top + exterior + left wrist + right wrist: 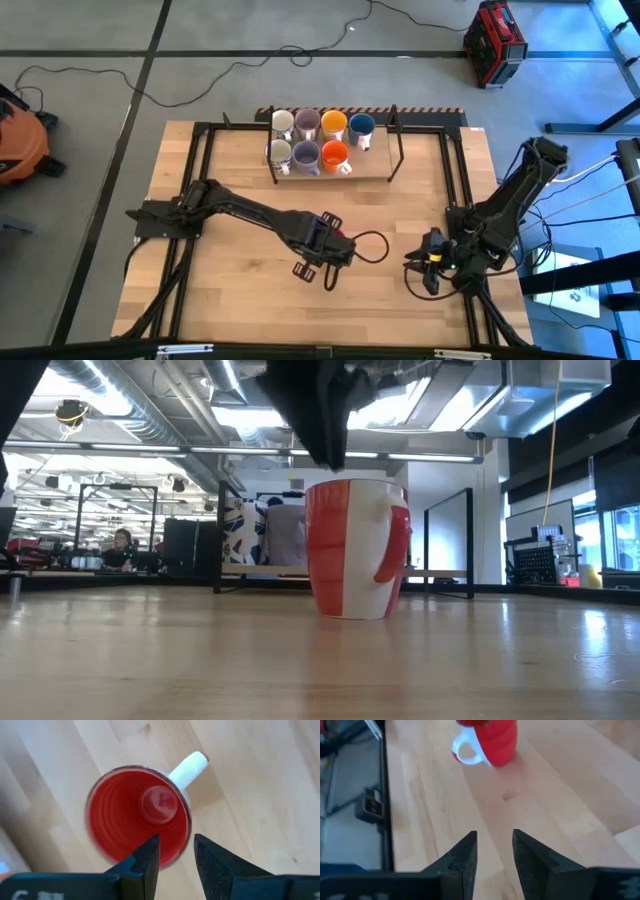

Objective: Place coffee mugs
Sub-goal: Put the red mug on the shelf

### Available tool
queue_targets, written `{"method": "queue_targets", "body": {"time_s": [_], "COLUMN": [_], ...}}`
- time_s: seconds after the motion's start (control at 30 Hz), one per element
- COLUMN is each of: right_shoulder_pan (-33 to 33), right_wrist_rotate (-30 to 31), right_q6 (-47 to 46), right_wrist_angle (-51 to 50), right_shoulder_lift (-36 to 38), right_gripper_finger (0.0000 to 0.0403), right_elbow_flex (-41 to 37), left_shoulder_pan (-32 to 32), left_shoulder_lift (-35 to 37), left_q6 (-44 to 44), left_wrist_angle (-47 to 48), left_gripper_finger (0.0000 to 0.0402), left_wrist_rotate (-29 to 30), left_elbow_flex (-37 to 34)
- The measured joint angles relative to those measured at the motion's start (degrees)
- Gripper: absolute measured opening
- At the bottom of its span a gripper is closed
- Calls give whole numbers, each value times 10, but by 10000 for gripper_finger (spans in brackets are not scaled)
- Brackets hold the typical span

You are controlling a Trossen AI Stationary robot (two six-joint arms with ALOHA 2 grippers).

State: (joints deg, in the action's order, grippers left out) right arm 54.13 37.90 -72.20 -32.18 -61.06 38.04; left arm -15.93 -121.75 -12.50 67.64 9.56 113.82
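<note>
Nearest us, the left gripper [175, 865] hangs directly over the upright red mug [137, 817], fingers parted above its rim. The mug stands mid-table, nearer our left arm. Rightward, the right gripper [493, 862] waits apart, fingers spread, holding nothing. The low view shows the mug's base [355, 605] resting on the table [150, 660].

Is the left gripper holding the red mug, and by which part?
The left gripper hangs above the red mug's rim; it is not holding the mug.
</note>
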Motion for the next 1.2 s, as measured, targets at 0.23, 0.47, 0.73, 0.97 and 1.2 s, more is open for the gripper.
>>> {"method": "queue_targets", "body": {"time_s": [0.23,0.47,0.73,0.97,1.2], "right_shoulder_pan": [-78,-189,-292,-361,-402], "right_wrist_rotate": [-32,-111,-187,-288,-322], "right_q6": [73,173,172,151,137], "right_wrist_angle": [133,145,-74,-221,-252], "right_shoulder_lift": [-6,-80,-234,-383,-466], "right_gripper_finger": [161,219,216,214,214], "right_elbow_flex": [14,112,329,507,560], "left_shoulder_pan": [-5,-2,-6,-6,-6], "left_shoulder_lift": [37,178,406,562,630], "left_q6": [23,47,103,160,194], "left_wrist_angle": [61,24,-87,-145,-154], "left_gripper_finger": [116,115,112,112,111], "left_wrist_rotate": [-45,-37,-6,9,9], "left_elbow_flex": [52,-62,-314,-475,-538]}}
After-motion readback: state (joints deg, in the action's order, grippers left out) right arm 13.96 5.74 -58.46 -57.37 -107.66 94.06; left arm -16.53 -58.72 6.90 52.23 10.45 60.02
